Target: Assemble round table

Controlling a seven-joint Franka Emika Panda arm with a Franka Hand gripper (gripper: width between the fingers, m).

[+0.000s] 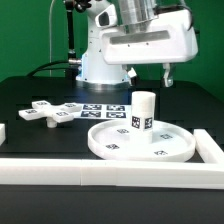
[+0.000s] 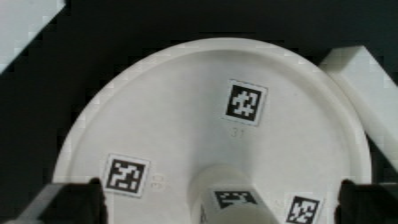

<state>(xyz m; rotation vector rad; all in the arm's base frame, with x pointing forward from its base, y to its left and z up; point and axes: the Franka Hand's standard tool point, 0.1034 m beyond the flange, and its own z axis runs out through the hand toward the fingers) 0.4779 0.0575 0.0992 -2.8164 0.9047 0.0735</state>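
The large round rimmed disc lies flat on the black table, near the front rail. The short thick cylinder stands upright on the disc, close to its middle. The cross-shaped piece lies flat toward the exterior view's left. My gripper hangs open and empty straight above the cylinder, clear of it. In the wrist view the disc fills the picture. The side of the cylinder shows there between my two dark fingertips, and the gripper holds nothing.
The marker board lies flat behind the disc. White border rails run along the front and the exterior view's right. A short rail end shows at the left. The robot's base stands at the back.
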